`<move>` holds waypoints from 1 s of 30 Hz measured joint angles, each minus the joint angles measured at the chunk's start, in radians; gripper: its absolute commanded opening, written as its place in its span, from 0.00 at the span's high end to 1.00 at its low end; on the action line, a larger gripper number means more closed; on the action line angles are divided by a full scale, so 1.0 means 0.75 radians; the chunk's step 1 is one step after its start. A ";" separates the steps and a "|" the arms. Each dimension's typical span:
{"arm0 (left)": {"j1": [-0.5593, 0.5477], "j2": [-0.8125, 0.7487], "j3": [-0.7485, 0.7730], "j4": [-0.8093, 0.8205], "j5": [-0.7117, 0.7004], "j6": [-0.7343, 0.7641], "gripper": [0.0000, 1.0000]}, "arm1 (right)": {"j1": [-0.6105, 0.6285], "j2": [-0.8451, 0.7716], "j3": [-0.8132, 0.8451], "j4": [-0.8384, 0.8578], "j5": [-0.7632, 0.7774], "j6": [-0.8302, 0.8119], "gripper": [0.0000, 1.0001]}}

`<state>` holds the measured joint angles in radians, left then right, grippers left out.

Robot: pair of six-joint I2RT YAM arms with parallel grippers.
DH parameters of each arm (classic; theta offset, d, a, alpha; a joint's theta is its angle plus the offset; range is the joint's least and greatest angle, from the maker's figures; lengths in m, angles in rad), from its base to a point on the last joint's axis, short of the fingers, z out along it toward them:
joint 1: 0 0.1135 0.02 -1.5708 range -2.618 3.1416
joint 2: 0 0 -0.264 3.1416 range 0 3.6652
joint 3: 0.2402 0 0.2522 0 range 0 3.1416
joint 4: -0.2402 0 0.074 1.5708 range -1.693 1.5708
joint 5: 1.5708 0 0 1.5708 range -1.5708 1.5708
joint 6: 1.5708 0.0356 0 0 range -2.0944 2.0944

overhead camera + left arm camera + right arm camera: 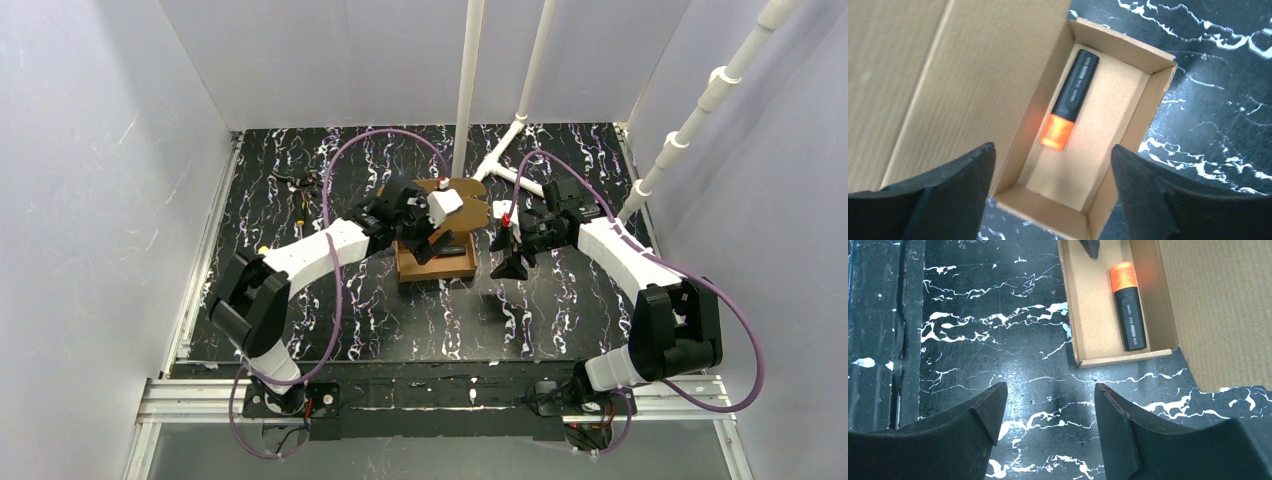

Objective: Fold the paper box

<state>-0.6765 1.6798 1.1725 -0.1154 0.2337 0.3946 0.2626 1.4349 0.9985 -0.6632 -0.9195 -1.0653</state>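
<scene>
So the paper box (440,268) sits around the middle of the desk (560,310), between the two arms. It's folded into an open brown tray, with the big lid flap (923,85) swung back off one long side, can't tell if it's lying flat or leaning. Inside the tray, right against the wall on the flap side, there's a marker (1070,100) lying flat, black body with an orange cap.

The left pincer (1053,149) hangs right above the tray with its fingers spread wide and nothing between them, and from the right wrist view one dark fingertip pokes in over the tray floor. The right pincer (1050,386) is just beside the box's short end, over bare black marbled desk, also spread open and not holding anything. A couple of white pipes (465,90) stand at the back
</scene>
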 measured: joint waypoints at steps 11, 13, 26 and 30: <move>0.462 -0.712 -0.360 -0.018 0.005 -0.698 0.02 | -0.001 0.000 0.000 -0.047 -0.008 -0.026 0.27; 0.612 -0.819 -0.485 -0.035 -0.002 -0.870 0.03 | -0.001 0.000 0.000 -0.053 -0.009 -0.026 0.27; 1.014 -0.505 -0.463 -0.462 -0.386 -1.331 0.16 | -0.001 0.000 0.000 -0.048 -0.010 -0.005 0.26; 1.021 -0.433 -0.377 -0.533 -0.538 -1.367 0.23 | -0.001 0.000 0.000 -0.046 -0.010 -0.004 0.26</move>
<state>0.0895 1.3548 0.8898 -0.5148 -0.1699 -0.6304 0.2619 1.4349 0.9985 -0.6975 -0.9272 -1.0679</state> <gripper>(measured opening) 0.812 0.735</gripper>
